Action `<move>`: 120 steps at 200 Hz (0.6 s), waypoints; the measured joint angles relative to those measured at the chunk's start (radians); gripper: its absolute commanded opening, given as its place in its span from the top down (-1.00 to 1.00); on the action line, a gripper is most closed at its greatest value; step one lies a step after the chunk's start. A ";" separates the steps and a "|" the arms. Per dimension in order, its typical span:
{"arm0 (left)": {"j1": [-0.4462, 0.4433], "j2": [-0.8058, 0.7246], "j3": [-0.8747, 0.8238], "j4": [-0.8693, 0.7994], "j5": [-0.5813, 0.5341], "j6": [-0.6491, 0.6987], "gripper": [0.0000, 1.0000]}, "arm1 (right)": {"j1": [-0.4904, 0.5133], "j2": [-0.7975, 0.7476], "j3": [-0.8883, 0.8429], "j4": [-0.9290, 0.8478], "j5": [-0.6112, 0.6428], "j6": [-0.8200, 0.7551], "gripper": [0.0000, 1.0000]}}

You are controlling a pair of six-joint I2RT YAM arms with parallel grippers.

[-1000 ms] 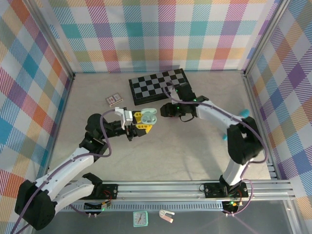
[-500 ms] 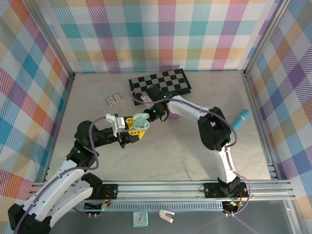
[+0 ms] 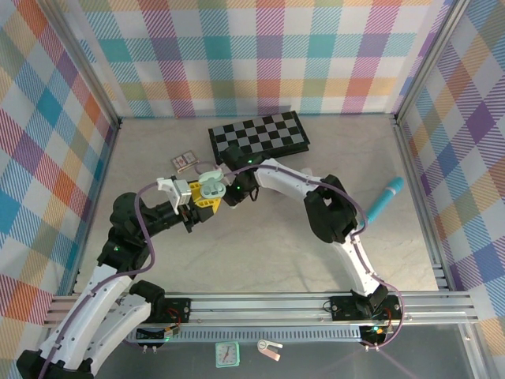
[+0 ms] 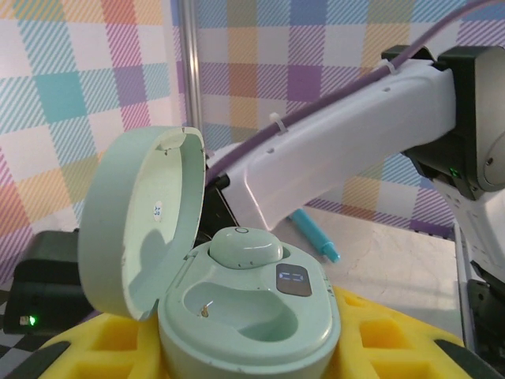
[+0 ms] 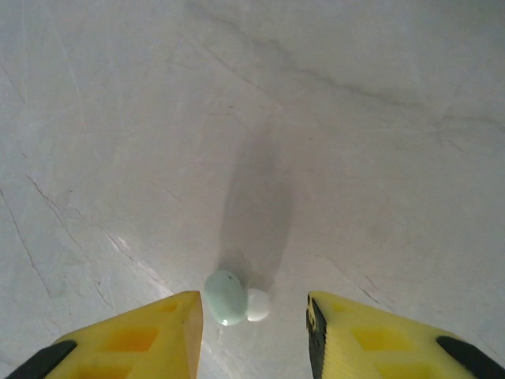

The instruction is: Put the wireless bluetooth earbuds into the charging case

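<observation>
My left gripper [image 4: 245,351] is shut on the mint green charging case [image 4: 252,316], gripping its base between yellow fingers [image 4: 394,339]. The lid [image 4: 138,217] stands open to the left. One mint earbud [image 4: 245,246] sits in the far slot, and the near slot [image 4: 237,304] is empty. From above, the case [image 3: 211,188] hangs over the table's middle left with my right gripper [image 3: 234,192] close beside it. My right gripper [image 5: 251,306] is open and low over the table. A second mint earbud [image 5: 227,298] lies between its fingers, close to the left finger [image 5: 158,332] and apart from the right one.
A folded checkerboard [image 3: 259,136] lies at the back, a small card box [image 3: 184,162] left of it, and a teal pen [image 3: 384,198] at the right. The right arm's white link [image 4: 339,150] crosses just behind the open case.
My left gripper has carried the open case left and a little back. The right arm swung left from the checkerboard side to beside the case, down over the earbud on the table.
</observation>
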 measured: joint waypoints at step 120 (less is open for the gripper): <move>0.017 -0.006 0.001 -0.002 0.004 -0.008 0.38 | 0.066 0.105 0.087 -0.066 0.124 -0.092 0.31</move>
